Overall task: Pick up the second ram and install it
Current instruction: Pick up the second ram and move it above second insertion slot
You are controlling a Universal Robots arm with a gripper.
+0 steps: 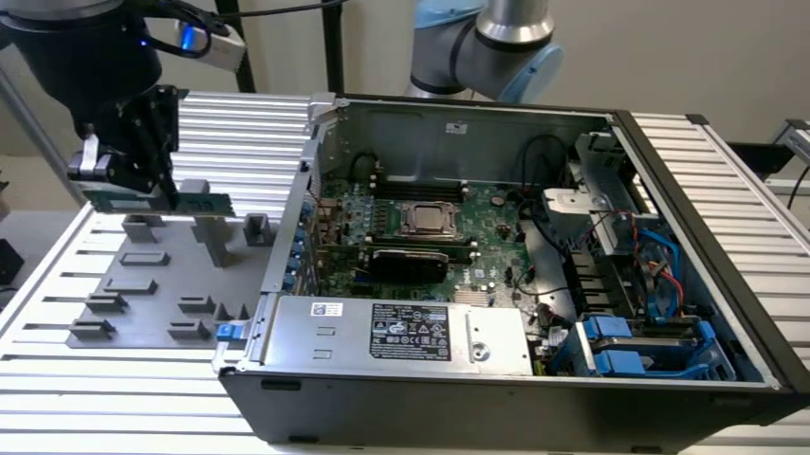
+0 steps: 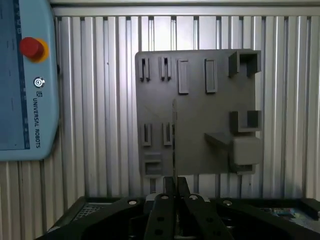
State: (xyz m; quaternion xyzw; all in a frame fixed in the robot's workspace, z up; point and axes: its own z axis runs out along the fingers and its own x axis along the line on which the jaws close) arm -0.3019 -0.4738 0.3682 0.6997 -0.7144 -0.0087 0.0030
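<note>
Exterior view: the gripper (image 1: 137, 190) is hanging over the far part of the grey holder plate (image 1: 139, 284). Its jaws are drawn narrow and are pinching the second ram (image 1: 203, 204) near its middle. The green stick is lying roughly level and is jutting out sideways from the fingers toward the open computer case (image 1: 722, 246), which is standing just beside the plate on the exterior view's right. The stick appears to be sitting just above the plate's upright posts rather than in them, though the gap is looking slight. The motherboard (image 1: 487, 213) is lying inside the case, well apart from the stick. From here I cannot tell which memory slot is free. Wrist view: the camera is looking down past the gripper (image 2: 175, 187) onto the plate. The second ram (image 2: 174, 140) is showing edge-on as a thin dark line running out from between the closed-in fingertips, across the plate's middle and between its rows of pockets. The plate is resting on the slatted table (image 2: 100, 125), and a teach pendant (image 2: 25, 100) with its red stop button (image 2: 31, 47) is lying on the table a little apart from the plate. Progress, as I judge it: the pick-up is looking done, with the stick in hand over the plate. The install is outstanding, since the stick is nowhere near the motherboard.
</note>
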